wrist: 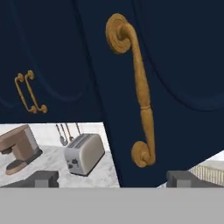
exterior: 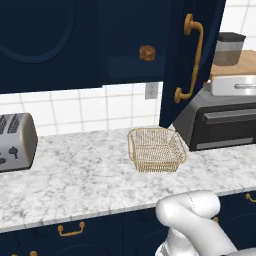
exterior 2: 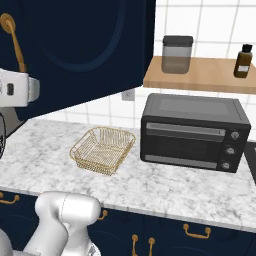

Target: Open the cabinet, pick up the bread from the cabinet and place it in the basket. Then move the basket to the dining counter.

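Cabinet (exterior: 125, 40) over the worktop, right door (exterior: 192, 60) swung out toward the camera, brass handle (exterior: 192, 57) upright on its face. Bread (exterior: 147, 52) inside on the shelf, small and brown, deep in the dark opening, well above the basket (exterior: 156, 149). Basket on the marbled worktop (exterior: 75, 175) below the open door, nothing in it, just left of the black oven (exterior 2: 195, 132); from the right base view, basket at (exterior 2: 103, 148), apart from the oven front.

Gripper (wrist: 113, 178) close up to the door, fingertips (wrist: 41, 178) spread wide apart, holding nothing; handle at (wrist: 135, 94) between and above them, not touched. Second handle (wrist: 29, 92) on the neighbouring door, farther left in the hand view.

Toaster (exterior: 15, 142) at the left end of the worktop, well apart from the basket; also below the door edge in the hand view, toaster (wrist: 85, 154) beside a brown coffee machine (wrist: 17, 148). Wooden shelf (exterior 2: 200, 75) above the oven, with a grey jar (exterior 2: 177, 54) and a small dark bottle (exterior 2: 243, 61). Navy drawers (exterior: 70, 230) with brass pulls under the worktop.
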